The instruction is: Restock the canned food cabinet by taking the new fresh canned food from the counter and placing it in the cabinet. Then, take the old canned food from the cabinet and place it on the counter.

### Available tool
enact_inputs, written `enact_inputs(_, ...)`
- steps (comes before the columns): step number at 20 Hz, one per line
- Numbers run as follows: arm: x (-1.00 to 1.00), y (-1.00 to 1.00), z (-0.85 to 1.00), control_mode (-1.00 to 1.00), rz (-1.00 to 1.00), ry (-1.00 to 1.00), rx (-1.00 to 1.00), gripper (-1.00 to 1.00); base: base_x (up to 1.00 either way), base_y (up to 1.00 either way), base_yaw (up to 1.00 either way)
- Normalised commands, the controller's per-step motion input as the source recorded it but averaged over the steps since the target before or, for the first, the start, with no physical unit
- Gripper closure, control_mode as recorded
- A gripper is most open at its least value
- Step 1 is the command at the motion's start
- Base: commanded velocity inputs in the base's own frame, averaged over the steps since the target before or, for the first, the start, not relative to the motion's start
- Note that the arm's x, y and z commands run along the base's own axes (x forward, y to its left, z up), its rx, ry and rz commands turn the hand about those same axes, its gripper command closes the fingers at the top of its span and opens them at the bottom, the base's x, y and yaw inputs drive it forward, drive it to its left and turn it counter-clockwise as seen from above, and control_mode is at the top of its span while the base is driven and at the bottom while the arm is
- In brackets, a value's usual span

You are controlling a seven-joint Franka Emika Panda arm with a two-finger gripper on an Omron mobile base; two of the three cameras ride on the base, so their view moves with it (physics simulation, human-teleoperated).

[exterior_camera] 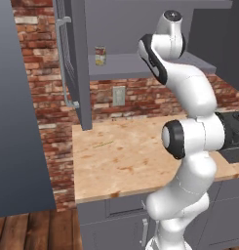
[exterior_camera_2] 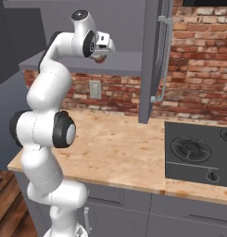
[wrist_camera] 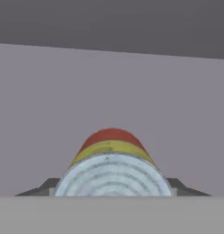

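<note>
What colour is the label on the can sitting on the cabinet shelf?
Yellow and white, on the old can standing on the shelf; the left base view shows it best.

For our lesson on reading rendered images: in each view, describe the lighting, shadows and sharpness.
Left base view: even, soft light, no hard shadow on the counter; the old canned food on the cabinet shelf is small and slightly blurred. Right base view: flat light, no glare on the stove. Hand view: the new fresh canned food in the tool looms close, its edges soft.
</note>
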Motion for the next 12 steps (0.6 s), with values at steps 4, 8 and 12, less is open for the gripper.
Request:
enact_inputs(4, 0.55, 0.00, -0.25, -1.00, -0.02, 0.03, -0.06, 1.00, 0.00, 0.00, 0.00)
enact_inputs(8, 0.06, -0.01, 0.00, -1.00, -0.03, 0.05, 0.00, -1.00, 0.00, 0.00, 0.00)
enact_inputs(12, 0.13, 0.00, -0.01, -1.00, -0.01, -0.01, 0.00, -1.00, 0.00, 0.00, 0.00)
